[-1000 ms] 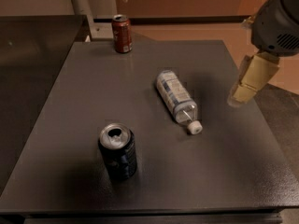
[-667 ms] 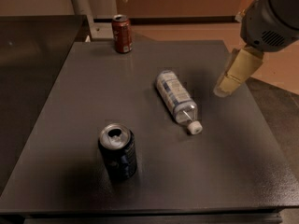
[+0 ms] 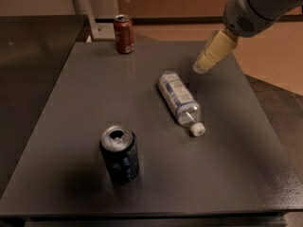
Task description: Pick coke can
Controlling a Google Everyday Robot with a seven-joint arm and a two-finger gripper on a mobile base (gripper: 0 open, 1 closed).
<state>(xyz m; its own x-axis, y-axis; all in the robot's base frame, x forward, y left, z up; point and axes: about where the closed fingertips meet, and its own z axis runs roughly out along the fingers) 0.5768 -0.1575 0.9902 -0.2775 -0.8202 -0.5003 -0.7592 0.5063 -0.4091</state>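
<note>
The red coke can stands up straight at the far edge of the table, near the far left corner. A white post is just behind it. Nothing on the table touches the can.

In the middle, a clear bottle lies on its side, well apart from the red can. A dark can stands near the front edge, far from it too.

The gripper hangs in the air over the right side of the table, near the bottle's far end. It holds nothing. I cannot tell if it is open or closed.

The step now looks like reaching for the red can. To do it well, the gripper should go left and toward the back, up high so it does not bump the bottle. It should be open wide, come down around the can's middle, and not push the can into the post.
</note>
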